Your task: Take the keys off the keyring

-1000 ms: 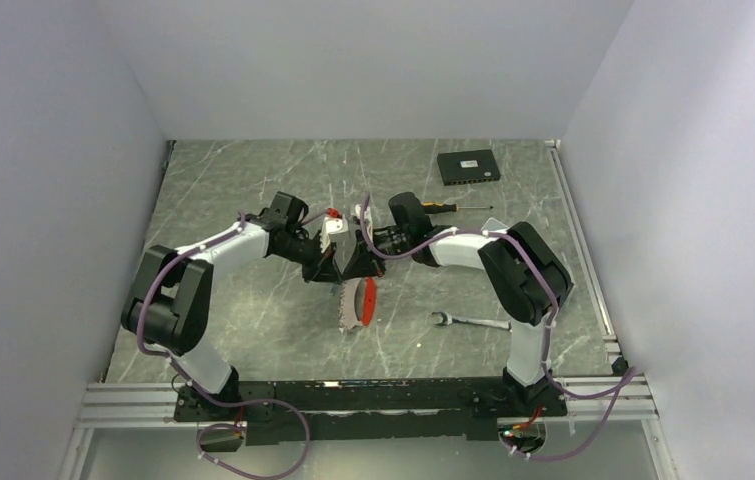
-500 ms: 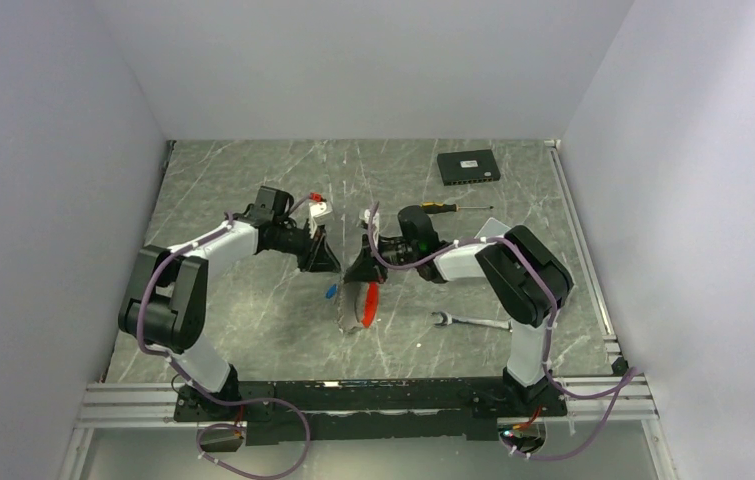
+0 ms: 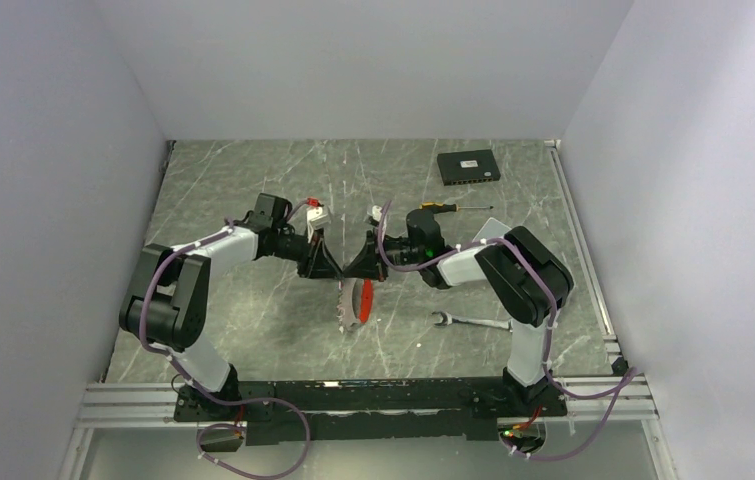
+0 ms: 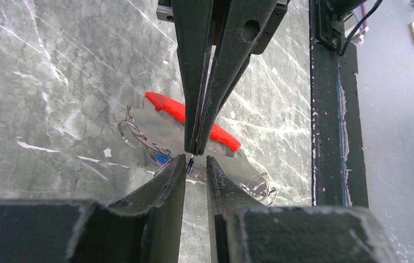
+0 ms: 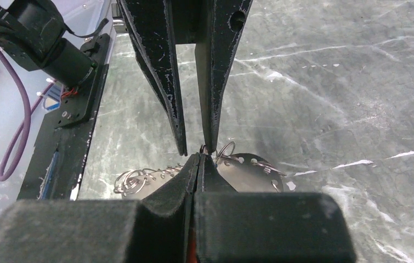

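The left gripper [image 4: 196, 160] has swung away and returned with its jaws now slightly apart, tip to tip with the right gripper [image 5: 200, 156], which stays pinched shut on the keyring [image 3: 358, 300] at the middle of the table [image 3: 253, 180]. A blue-headed key [image 4: 162, 158] peeps out beneath and may be off, but the grippers hide whether it is free.

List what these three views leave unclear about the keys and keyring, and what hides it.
1. Top view: the keyring is too small to count what hangs on it.
2. Left wrist view: the shut right gripper crosses the red tag; the left gripper hides part of the blue key head.
3. Right wrist view: the right gripper's own fingers hide where it pinches the keyring.
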